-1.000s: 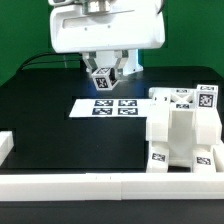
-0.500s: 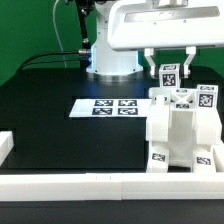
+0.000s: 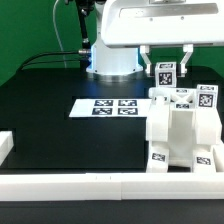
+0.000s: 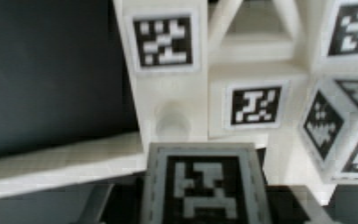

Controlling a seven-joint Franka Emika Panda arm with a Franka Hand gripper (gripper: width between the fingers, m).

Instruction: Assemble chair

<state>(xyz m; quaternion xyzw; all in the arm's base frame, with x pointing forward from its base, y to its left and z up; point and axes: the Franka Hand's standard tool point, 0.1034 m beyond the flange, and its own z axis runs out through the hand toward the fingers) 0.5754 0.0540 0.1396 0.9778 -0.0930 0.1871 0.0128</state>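
The partly built white chair stands on the black table at the exterior view's right, with tags on its top and feet. My gripper hangs just above its back top edge, shut on a small white tagged chair part. In the wrist view that part sits between my dark fingers, tag facing the camera, right over the chair's tagged uprights.
The marker board lies flat at mid-table, left of the chair. A long plain white rail edges the table's front, with a raised end at the exterior view's left. The robot's base stands behind.
My gripper carried the small tagged part from above the marker board to the exterior view's right, over the chair's top. Since half a second ago it has barely shifted.
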